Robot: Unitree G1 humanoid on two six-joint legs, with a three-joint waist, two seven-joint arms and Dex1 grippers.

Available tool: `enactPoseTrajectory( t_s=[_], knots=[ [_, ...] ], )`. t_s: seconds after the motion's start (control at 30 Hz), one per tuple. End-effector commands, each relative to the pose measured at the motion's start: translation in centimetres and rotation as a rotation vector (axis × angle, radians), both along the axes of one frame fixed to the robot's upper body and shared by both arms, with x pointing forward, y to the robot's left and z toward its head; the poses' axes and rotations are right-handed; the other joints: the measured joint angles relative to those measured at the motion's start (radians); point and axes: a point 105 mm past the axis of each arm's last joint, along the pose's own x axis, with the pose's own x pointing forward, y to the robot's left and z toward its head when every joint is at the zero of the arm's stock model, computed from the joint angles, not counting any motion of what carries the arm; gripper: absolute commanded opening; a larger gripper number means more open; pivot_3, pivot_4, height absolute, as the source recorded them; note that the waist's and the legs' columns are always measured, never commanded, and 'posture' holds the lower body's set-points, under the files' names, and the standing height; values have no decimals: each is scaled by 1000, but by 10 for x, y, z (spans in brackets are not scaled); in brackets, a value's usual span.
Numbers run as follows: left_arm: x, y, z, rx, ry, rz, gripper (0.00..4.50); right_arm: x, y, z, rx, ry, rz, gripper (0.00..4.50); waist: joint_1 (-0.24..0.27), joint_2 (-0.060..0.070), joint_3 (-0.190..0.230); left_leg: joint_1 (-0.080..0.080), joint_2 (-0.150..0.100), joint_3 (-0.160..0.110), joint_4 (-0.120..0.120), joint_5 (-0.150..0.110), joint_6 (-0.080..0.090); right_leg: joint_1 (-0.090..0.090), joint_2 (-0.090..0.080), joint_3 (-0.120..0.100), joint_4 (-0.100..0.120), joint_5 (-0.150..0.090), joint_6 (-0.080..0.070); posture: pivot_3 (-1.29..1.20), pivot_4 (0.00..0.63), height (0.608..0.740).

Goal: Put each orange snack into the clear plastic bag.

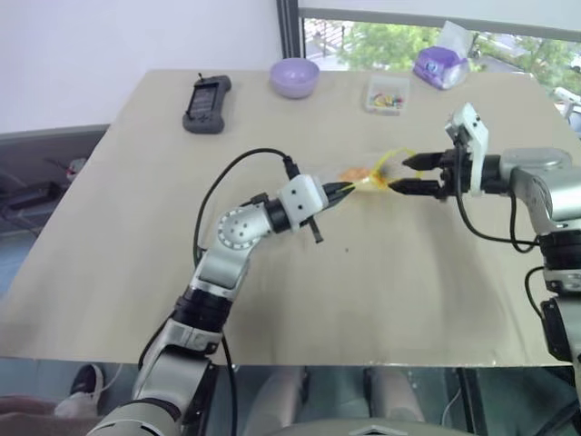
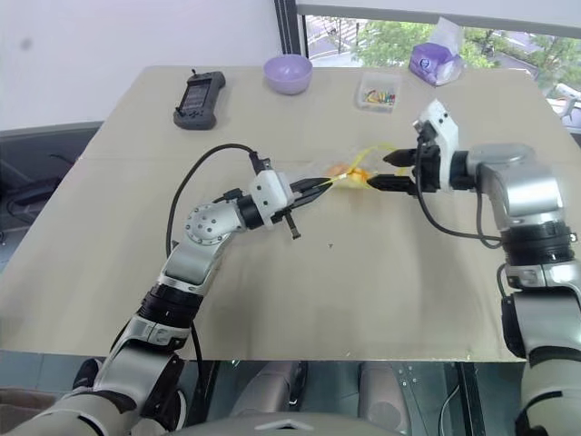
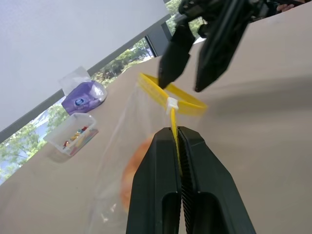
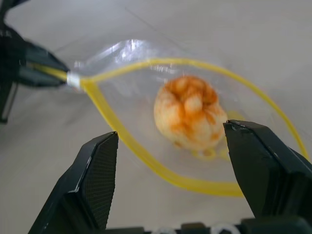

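A pale beige table (image 1: 381, 291) carries a few things along its far edge, well beyond both grippers' jaws: a black handheld device (image 1: 207, 104) at the left, a purple bowl (image 1: 294, 77), a small clear box (image 1: 387, 94) of coloured bits, and a purple tissue pack (image 1: 441, 65) by the window.

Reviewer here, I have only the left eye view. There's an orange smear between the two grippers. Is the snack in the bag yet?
Observer: Yes. The right wrist view shows the orange snack inside the clear plastic bag, past the open yellow seal.
Operator: Who holds the bag?
Observer: The left gripper, shut on the seal strip's end.
Operator: And the right gripper?
Observer: The right gripper is open, holding nothing, facing the bag's mouth.
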Motion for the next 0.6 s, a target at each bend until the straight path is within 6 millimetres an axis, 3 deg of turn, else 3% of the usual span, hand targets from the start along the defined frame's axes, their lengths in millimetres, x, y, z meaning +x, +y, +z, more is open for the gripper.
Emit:
enactPoseTrajectory(
  t_s=[0.03,0.17,0.37,0.43,0.6],
  knots=[
    [-1,-1,12,-28,-35,-5,0,8,-18,8,-175,-206,-26,3723,-1,0,0,0,0,0,0,0,0,0,0,0,0,0,0,0,150,740],
    [-1,-1,12,-28,-33,-5,0,15,-49,-13,-453,-251,-32,3723,2,0,0,0,0,0,0,0,0,0,0,0,0,0,0,0,150,740],
    [-1,-1,12,-26,-32,-5,0,31,-58,-14,-573,-358,-66,3723,-7,0,0,0,0,2,0,0,0,0,1,1,0,0,0,0,150,740],
    [-1,-1,11,-26,-31,-6,0,40,-55,-13,-607,-418,-81,3723,-7,0,0,1,0,2,0,0,0,0,1,1,0,0,0,0,150,740],
    [-2,-1,11,-24,-30,-8,0,53,-26,-4,-582,-571,-42,3723,-6,0,0,1,0,2,0,0,0,0,1,1,0,0,0,0,150,740]
  ],
)
